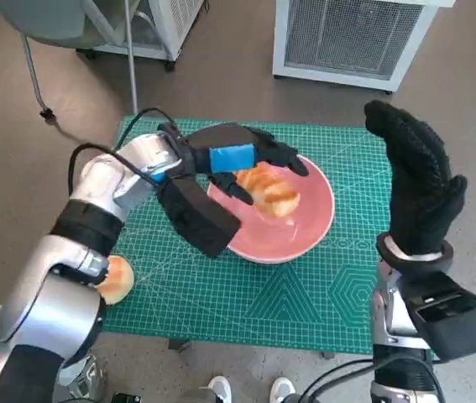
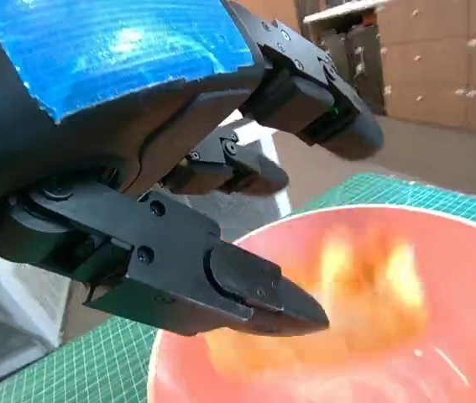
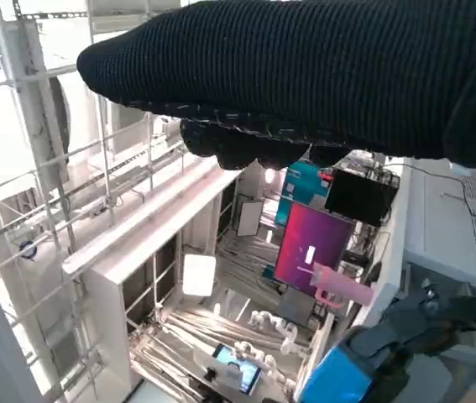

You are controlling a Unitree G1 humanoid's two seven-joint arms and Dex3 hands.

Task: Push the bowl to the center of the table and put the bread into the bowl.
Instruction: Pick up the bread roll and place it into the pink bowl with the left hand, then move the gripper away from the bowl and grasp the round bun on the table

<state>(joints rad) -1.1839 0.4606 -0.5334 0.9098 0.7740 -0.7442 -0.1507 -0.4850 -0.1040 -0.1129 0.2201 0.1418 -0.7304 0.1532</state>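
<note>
A pink bowl (image 1: 305,235) stands near the middle of the green cutting mat (image 1: 221,294). A golden piece of bread (image 1: 271,191) lies inside it. My left hand (image 1: 238,159) hovers over the bowl's far left rim, fingers spread above the bread and holding nothing. The left wrist view shows the black fingers (image 2: 246,285) apart over the bowl (image 2: 464,252), with the bread (image 2: 372,294) blurred below them. My right hand (image 1: 418,180) is raised flat at the mat's right edge, empty; its glove (image 3: 305,75) spans the right wrist view.
A second round bread (image 1: 116,279) lies at the mat's left edge beside my left elbow. White metal units (image 1: 347,38) stand on the floor behind the table, and a chair leg (image 1: 32,59) at the far left. Someone's shoes (image 1: 250,390) show at the front edge.
</note>
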